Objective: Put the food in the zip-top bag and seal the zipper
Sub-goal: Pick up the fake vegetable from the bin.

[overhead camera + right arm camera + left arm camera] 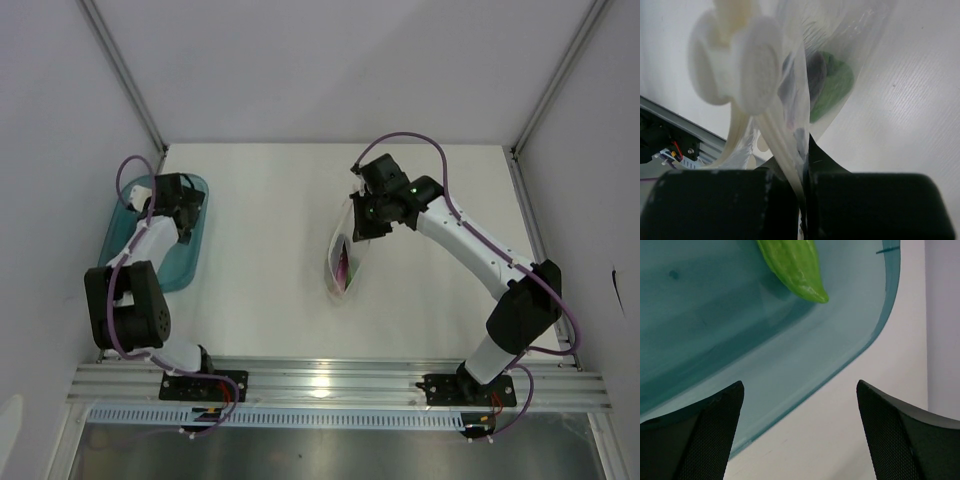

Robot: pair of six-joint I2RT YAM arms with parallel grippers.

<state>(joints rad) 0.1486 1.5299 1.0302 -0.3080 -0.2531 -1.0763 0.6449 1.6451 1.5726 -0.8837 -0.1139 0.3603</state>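
Observation:
My right gripper (365,222) is shut on the top edge of the clear dotted zip-top bag (343,262) and holds it hanging over the middle of the table. In the right wrist view the bag (790,75) rises from my pinched fingers (850,205); a green vegetable (832,90) and a dark purple one (816,70) show inside it. The zipper strip shows above the pinch. My left gripper (183,205) is open over the teal tray (180,262). In the left wrist view a green vegetable (795,267) lies in the tray (790,365), beyond my spread fingertips (715,435).
White walls and metal frame posts (125,75) bound the table at left, right and back. The aluminium rail (330,385) with the arm bases runs along the near edge. The tray's rim (860,350) lies close to the left wall.

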